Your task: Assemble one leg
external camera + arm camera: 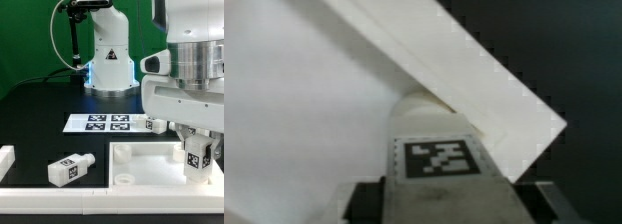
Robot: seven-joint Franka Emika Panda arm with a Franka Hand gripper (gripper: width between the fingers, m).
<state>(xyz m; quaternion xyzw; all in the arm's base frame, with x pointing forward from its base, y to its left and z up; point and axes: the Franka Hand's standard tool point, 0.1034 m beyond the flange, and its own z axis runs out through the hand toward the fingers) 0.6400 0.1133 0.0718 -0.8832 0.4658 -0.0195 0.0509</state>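
Holding one leg (438, 150) clamped between its fingers, the pincer (197, 160) has it peg end down over the white square panel (150, 160), near the corner at about three o'clock of the panel in the exterior view. You can judge the pick done; twisting remains. The arm stands near vertical over it. Another leg (68, 169) lies at nine o'clock on the surface (40, 120), a third (155, 123) beyond beside the marker board (98, 123).

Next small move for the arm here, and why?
Probably twist the leg to screw it into the panel. The pincer is shut on it, peg end against the panel near its corner; whether it sits over a hole is hidden.
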